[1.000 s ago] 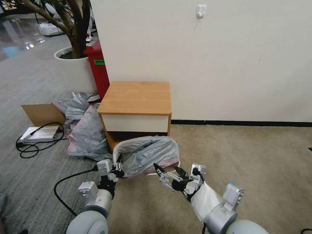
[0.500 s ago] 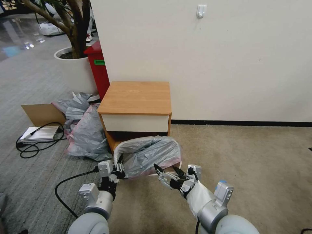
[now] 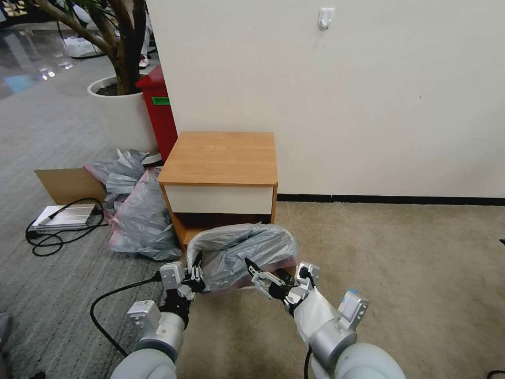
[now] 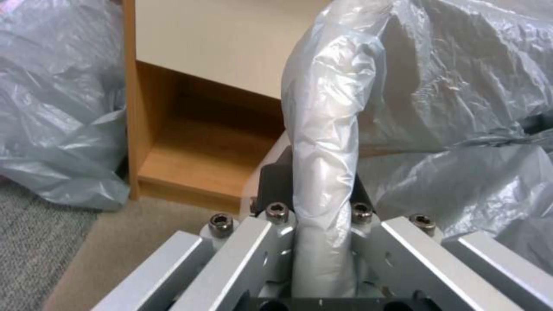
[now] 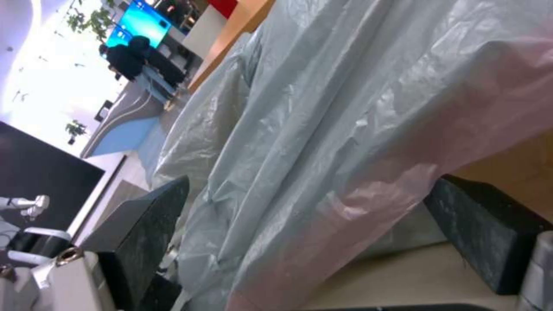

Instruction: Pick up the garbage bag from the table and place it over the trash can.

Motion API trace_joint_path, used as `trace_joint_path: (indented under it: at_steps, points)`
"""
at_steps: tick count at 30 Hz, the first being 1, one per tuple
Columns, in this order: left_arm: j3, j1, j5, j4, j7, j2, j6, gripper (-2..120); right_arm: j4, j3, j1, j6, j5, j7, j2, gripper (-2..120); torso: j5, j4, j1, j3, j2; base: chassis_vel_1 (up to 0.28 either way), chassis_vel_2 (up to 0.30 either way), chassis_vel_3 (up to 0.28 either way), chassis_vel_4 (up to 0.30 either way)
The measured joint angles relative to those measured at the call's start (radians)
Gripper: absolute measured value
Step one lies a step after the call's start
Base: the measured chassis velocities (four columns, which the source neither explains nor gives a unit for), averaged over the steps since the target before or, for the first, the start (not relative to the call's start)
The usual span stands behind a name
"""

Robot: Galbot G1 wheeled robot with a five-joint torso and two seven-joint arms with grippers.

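Observation:
The garbage bag, grey crinkly plastic with a pink edge, is draped over the trash can, which stands on the carpet in front of the table. The can is almost wholly covered. My left gripper is at the bag's near left corner, shut on a fold of the garbage bag that runs up between its fingers. My right gripper is open at the bag's near edge. Its two black fingers straddle the pink-tinted hem of the garbage bag.
More crumpled grey bags lie left of the table, beside a cardboard sheet and a white device with a cable. A red bin and a white planter stand behind. Open carpet lies to the right.
My right arm has moved forward and to the left, bringing its open fingers down around the bag's near edge. The left gripper has stayed on its corner.

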Motion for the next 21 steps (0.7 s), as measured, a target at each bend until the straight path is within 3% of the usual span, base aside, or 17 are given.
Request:
trace_joint_path:
  at_steps: [5,12,21]
  points:
    - [-0.003,0.0,-0.001,-0.004,0.0,0.0,0.0,3,-0.014,0.0,-0.003,0.001,-0.027,0.0,-0.004,96,0.0,-0.0001,0.0,0.0,0.0,0.0,0.0,0.0,0.0]
    - [-0.004,0.003,-0.014,-0.01,-0.003,-0.008,0.002,3,-0.068,0.013,0.033,0.083,-0.019,-0.077,0.017,92,0.0,0.0,0.0,0.0,0.0,0.0,0.0,0.0,0.0]
    - [0.001,0.0,-0.03,-0.008,-0.006,-0.01,0.005,3,-0.084,-0.009,0.039,0.103,-0.018,-0.142,0.036,65,0.0,0.0,0.0,0.0,0.0,0.0,0.0,0.0,0.0]
